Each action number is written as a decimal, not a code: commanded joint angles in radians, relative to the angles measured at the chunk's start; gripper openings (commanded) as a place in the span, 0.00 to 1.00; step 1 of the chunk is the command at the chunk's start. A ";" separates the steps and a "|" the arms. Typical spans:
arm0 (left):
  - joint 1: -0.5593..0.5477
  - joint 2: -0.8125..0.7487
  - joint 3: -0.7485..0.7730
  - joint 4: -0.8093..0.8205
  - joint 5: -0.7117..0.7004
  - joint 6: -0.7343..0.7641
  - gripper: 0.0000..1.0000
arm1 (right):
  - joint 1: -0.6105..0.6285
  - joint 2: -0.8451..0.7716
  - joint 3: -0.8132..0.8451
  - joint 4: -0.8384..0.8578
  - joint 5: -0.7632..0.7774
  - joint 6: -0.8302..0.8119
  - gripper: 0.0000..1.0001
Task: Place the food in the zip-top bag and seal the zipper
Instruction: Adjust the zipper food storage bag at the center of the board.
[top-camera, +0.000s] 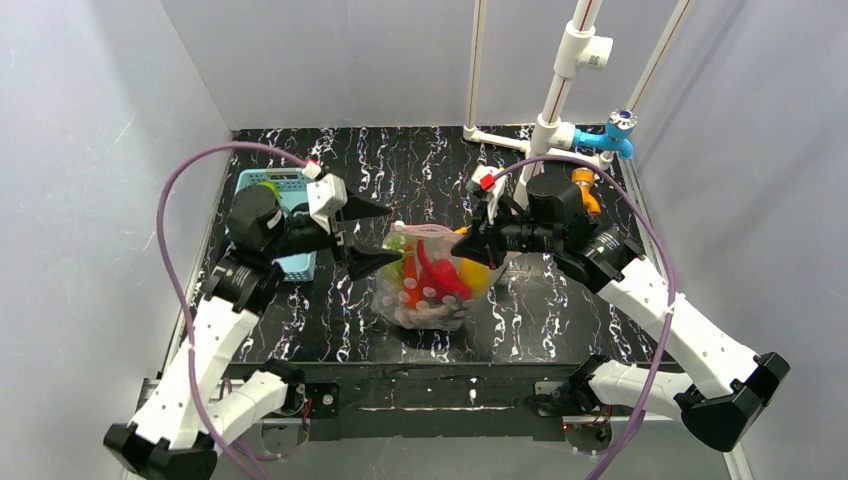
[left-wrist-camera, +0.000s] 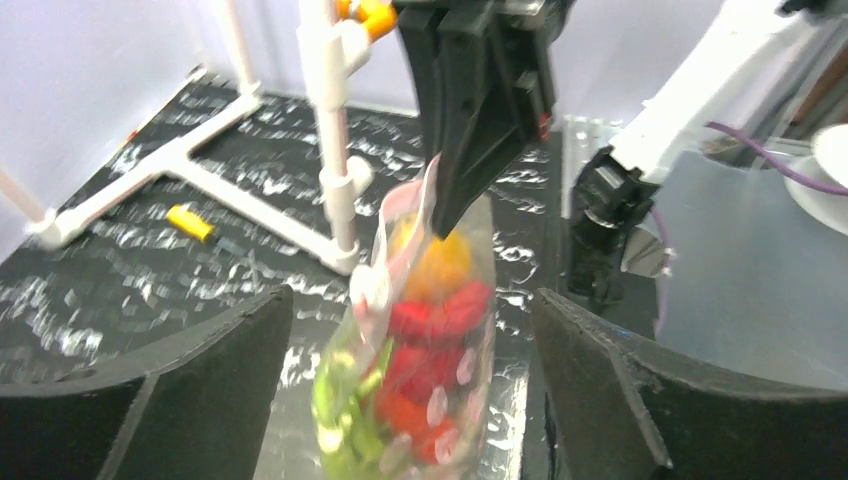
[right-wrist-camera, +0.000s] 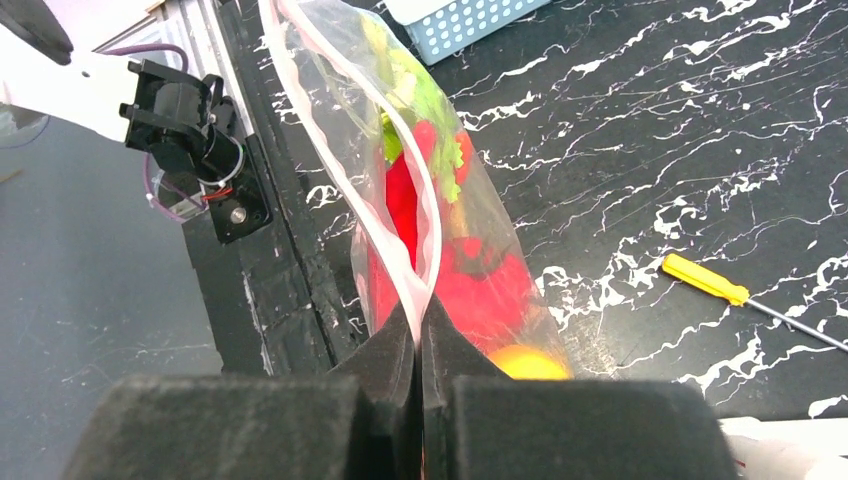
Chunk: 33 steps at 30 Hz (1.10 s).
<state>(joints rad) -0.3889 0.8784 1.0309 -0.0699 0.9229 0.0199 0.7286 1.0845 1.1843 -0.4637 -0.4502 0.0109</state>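
The zip-top bag (top-camera: 425, 290) stands on the black marbled table, lifted at its mouth. It holds the food: red pieces (right-wrist-camera: 490, 290), a yellow fruit (right-wrist-camera: 525, 362) and green leafy bits (right-wrist-camera: 425, 100). My right gripper (right-wrist-camera: 418, 320) is shut on the right end of the pink zipper (right-wrist-camera: 340, 150). Ahead of its pads the two strips gape apart. My left gripper (top-camera: 385, 235) is open, its fingers (left-wrist-camera: 200, 380) standing on either side of the bag's (left-wrist-camera: 430, 340) left end without touching it. The right gripper (left-wrist-camera: 450, 210) shows pinching the bag's top in the left wrist view.
A light blue slotted basket (top-camera: 285, 225) sits behind the left arm. A white pipe frame (top-camera: 550, 120) with a blue fitting (top-camera: 610, 140) stands at the back right, an orange tool (top-camera: 585, 190) beside it. A yellow-handled screwdriver (right-wrist-camera: 705, 278) lies behind the bag.
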 joint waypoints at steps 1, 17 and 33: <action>0.051 0.131 -0.026 0.305 0.337 -0.217 0.82 | -0.025 -0.017 0.044 -0.001 -0.045 0.004 0.01; 0.028 0.160 -0.219 0.719 0.252 -0.519 0.47 | -0.035 -0.009 0.040 0.052 -0.132 0.095 0.01; -0.028 0.139 -0.189 0.448 0.176 -0.322 0.00 | -0.026 0.040 0.148 0.038 -0.118 0.133 0.70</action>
<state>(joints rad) -0.4096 1.0414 0.8219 0.4098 1.1267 -0.3396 0.7000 1.1065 1.2426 -0.4729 -0.5494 0.1297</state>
